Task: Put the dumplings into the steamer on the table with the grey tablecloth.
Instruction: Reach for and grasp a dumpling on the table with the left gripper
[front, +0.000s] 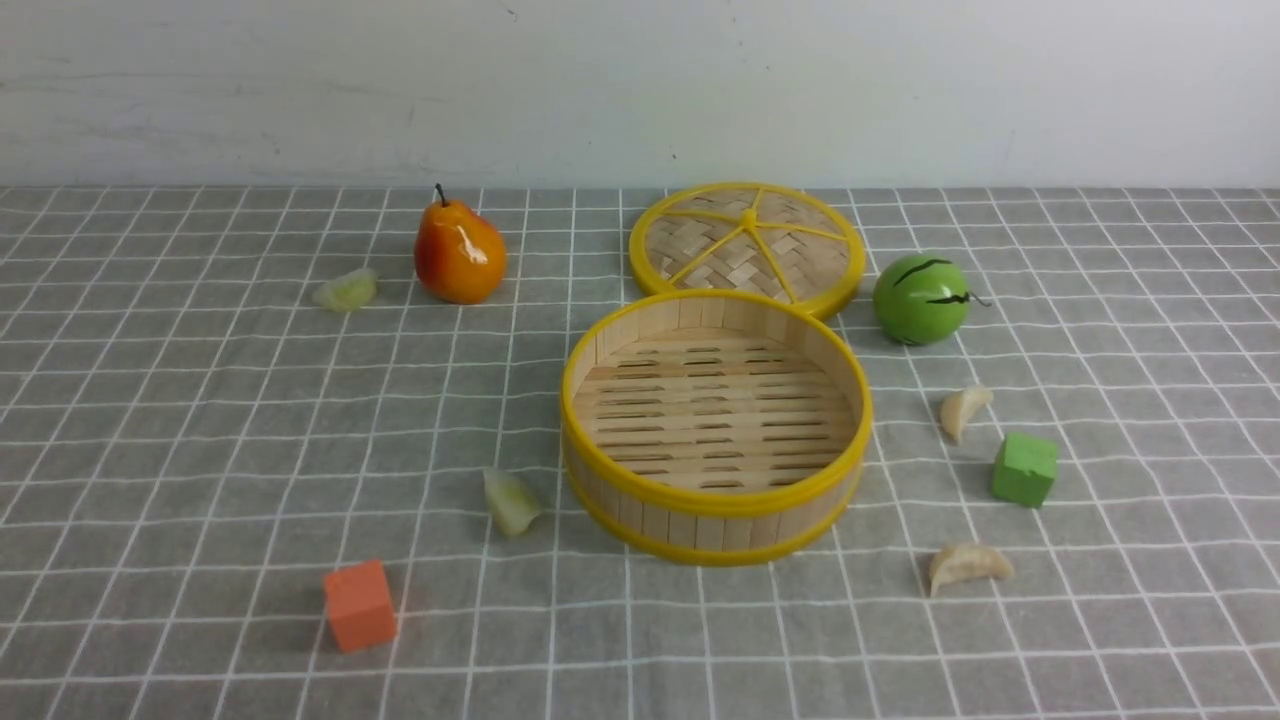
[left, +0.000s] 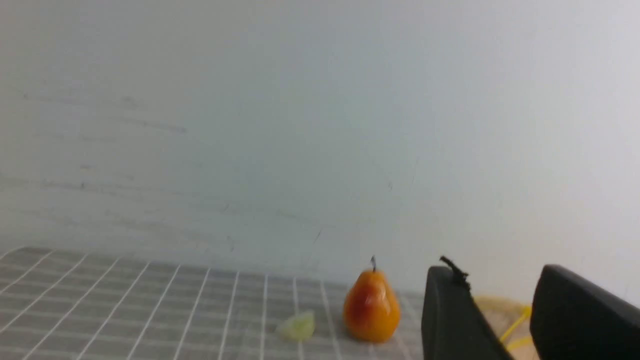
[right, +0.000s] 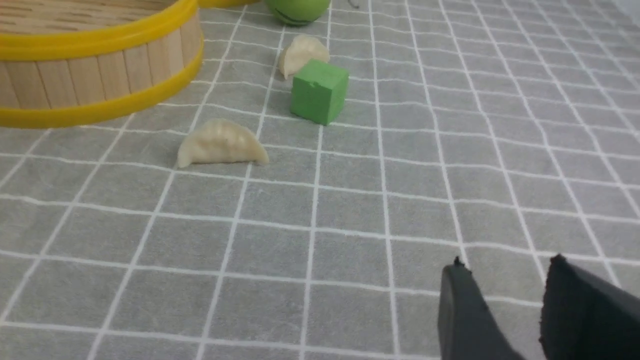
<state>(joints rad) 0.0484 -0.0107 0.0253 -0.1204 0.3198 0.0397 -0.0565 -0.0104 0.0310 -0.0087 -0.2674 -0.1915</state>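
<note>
Orange cube (front: 359, 605) up front; steamer (front: 700, 522) sits behind it. On the cloth (front: 200, 450), green dumplings (front: 511, 500) lie left of it, beige dumplings (front: 968, 566) right, all outside. Jaws apart on left gripper (left: 500, 272), apart on right gripper (right: 505, 260) too.

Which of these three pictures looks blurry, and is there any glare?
Front view: sharp and evenly lit, with a white glare streak on the glossy orange toy pear. Left wrist view: hazy and soft all over. Right wrist view: crisp on the cream crescent dumpling, which casts only a faint shadow.

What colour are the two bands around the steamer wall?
Yellow; the steamer shows them best in the front view.
</note>
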